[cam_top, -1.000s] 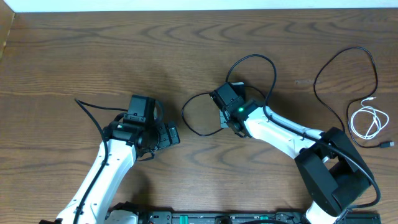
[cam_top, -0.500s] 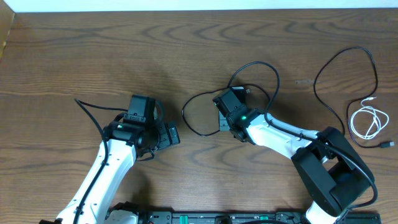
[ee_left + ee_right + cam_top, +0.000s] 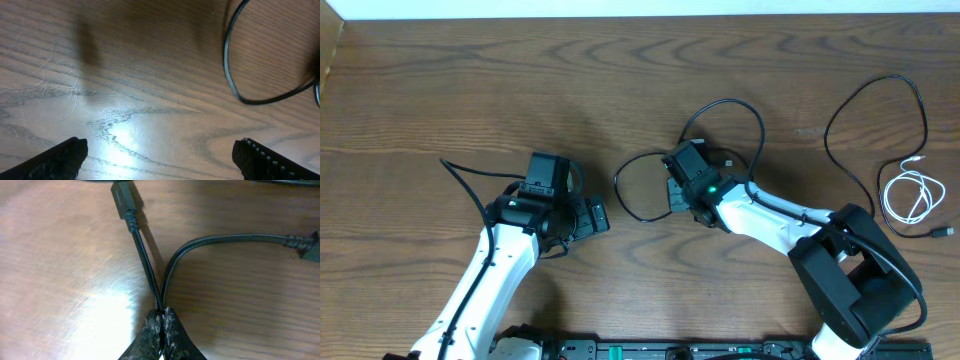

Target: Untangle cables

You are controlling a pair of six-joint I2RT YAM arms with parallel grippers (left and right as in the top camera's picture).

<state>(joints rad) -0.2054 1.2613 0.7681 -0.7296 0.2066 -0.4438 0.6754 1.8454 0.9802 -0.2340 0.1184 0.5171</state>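
Right gripper pinches two strands of black cable; left gripper gapes wide, empty

Two tools: left tool, right tool. Three cables on the counter: one white cable, two black: far-right cable, middle cable, possibly two tangled.

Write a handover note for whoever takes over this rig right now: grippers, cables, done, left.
Left gripper: open, empty.
Right gripper: shut on two strands of the centre black cable.
Second black cable and coiled white cable lie at the right, untouched.
Done: grip taken.
Left: probably pull the centre loops apart, then check the right pair.
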